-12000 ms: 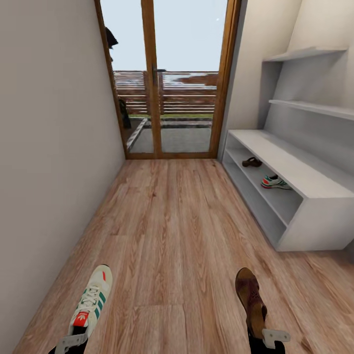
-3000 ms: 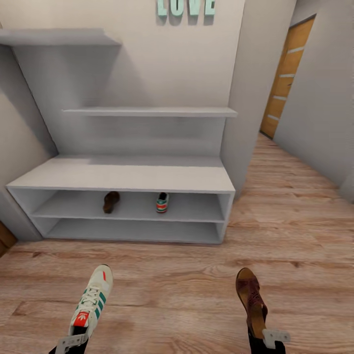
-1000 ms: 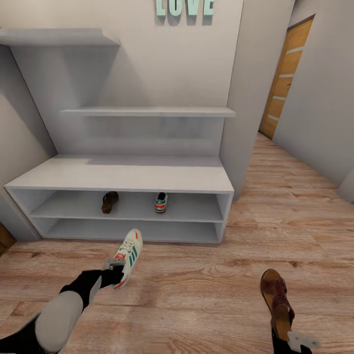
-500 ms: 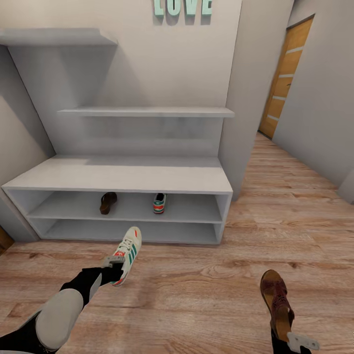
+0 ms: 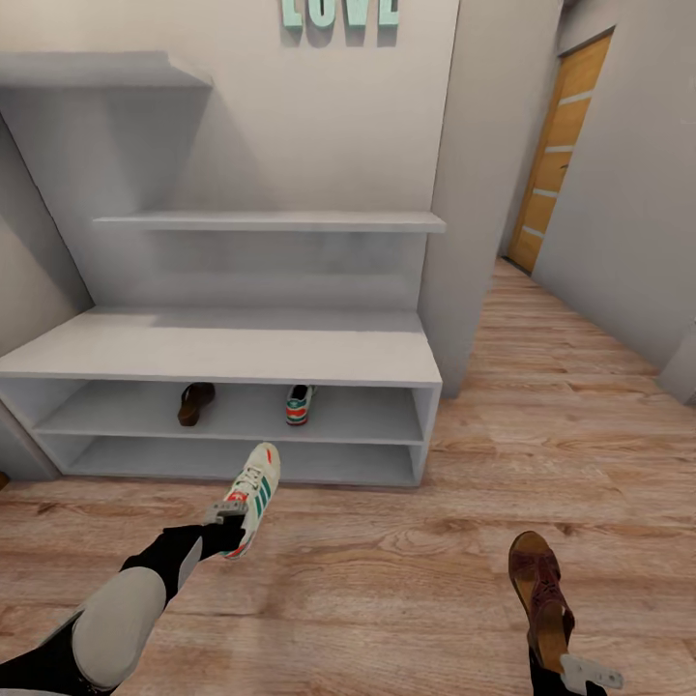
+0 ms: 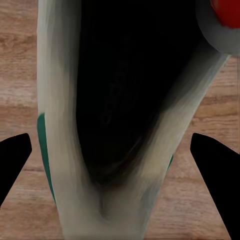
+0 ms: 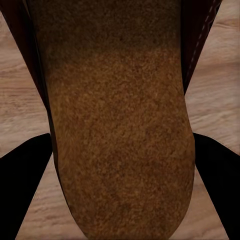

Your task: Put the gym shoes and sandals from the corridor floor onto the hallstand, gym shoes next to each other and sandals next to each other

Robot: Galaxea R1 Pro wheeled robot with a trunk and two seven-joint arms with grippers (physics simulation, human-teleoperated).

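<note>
The pale grey hallstand (image 5: 242, 353) stands ahead against the wall. On its upper open shelf sit one brown sandal (image 5: 196, 403) and one gym shoe (image 5: 300, 404), a gap between them. My left gripper (image 5: 228, 512) is shut on the heel of the other gym shoe (image 5: 253, 491), held above the corridor floor (image 5: 406, 541) just in front of the rack; the shoe's dark inside (image 6: 120, 100) lies between the black fingers (image 6: 12, 155). My right gripper (image 5: 570, 669) is shut on the other sandal (image 5: 539, 590) at the lower right, its tan footbed (image 7: 120, 125) between the fingers (image 7: 25, 170).
Two floating shelves (image 5: 271, 221) hang above the bench, with teal lettering (image 5: 338, 12) on the wall. A wall corner (image 5: 464, 193) juts out right of the rack. The corridor runs on to a wooden door (image 5: 556, 145) at the far right.
The left arm has reached forward with the gym shoe toward the rack's front. The right arm with the sandal shifted slightly right. The view has swung, sliding the rack leftward.
</note>
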